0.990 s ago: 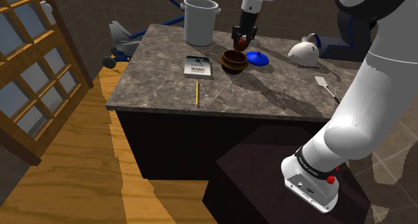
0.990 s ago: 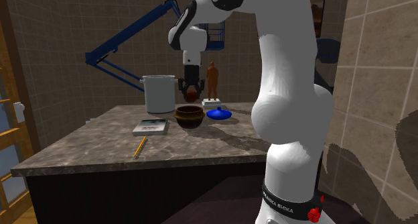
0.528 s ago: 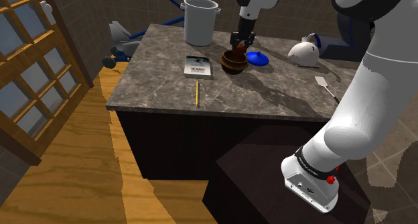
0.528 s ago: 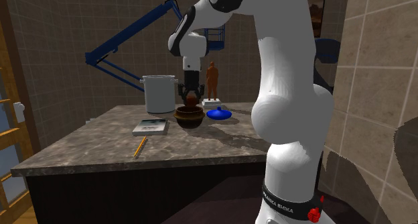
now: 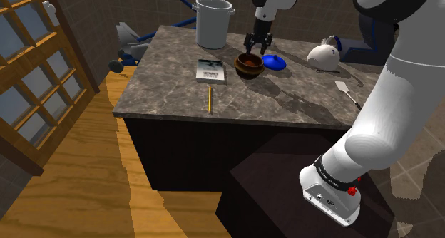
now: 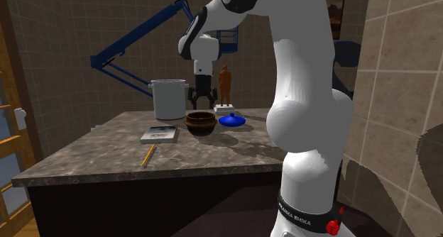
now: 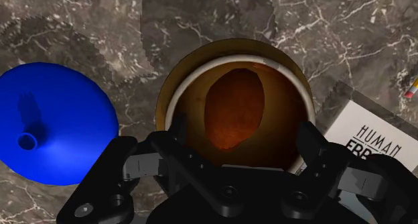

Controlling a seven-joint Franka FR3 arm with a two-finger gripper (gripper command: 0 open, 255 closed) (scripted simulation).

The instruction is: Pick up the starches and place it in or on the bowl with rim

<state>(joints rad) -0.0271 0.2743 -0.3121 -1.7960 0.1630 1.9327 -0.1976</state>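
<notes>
Shoulder view: the gripper (image 5: 257,44) hangs just over the brown bowl (image 5: 249,65) on the counter (image 5: 171,94), beside a blue lid (image 5: 274,60).

Second exterior view: its fingers stand apart, w/ nothing btw them.

Wrist view: the potato (image 7: 234,108) lies inside the bowl, clear of the fingers.

I think the putting-in step is done. Next the arm should go straight up & away w/o bumping the rim.
</notes>
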